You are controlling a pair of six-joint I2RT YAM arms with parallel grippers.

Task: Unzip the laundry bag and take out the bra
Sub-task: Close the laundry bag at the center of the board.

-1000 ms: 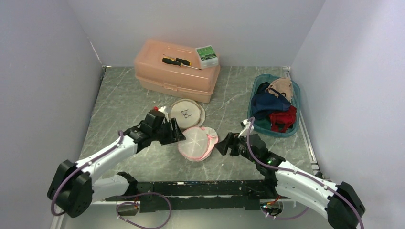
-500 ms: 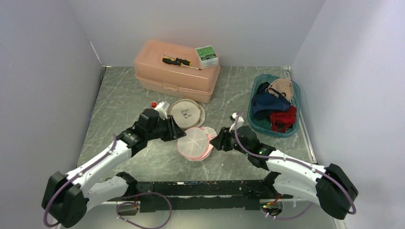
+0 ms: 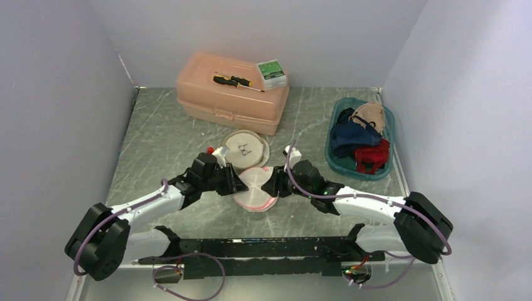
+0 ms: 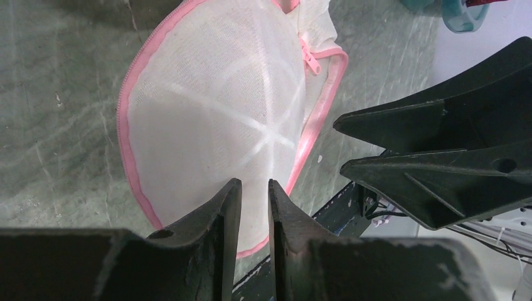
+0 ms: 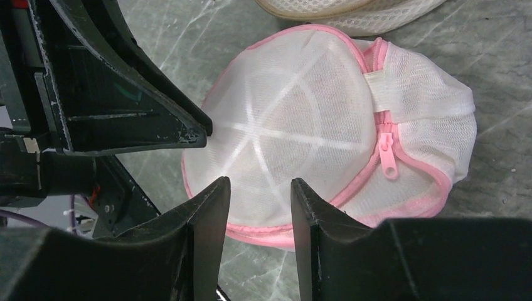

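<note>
The laundry bag (image 3: 255, 188) is a white mesh dome with pink trim, lying zipped on the marble table between my two grippers. Its pink zipper pull (image 5: 389, 167) rests on the bag's right side. The bra is hidden. My left gripper (image 3: 233, 183) is at the bag's left edge. In the left wrist view the left gripper (image 4: 254, 184) has only a narrow gap and hovers over the bag (image 4: 213, 113) with nothing pinched. My right gripper (image 3: 271, 185) is at the right edge. Seen in the right wrist view, the right gripper (image 5: 258, 183) is open a little wider above the pink rim (image 5: 301, 233).
A second round beige mesh bag (image 3: 246, 147) lies just behind. A peach toolbox (image 3: 232, 100) at the back carries a screwdriver (image 3: 235, 81) and a green box (image 3: 271, 73). A teal basket (image 3: 367, 177) of clothes stands at the right.
Both grippers have moved inward to the bag from either side, and both pairs of jaws have narrowed. The bag has stayed where it was.
</note>
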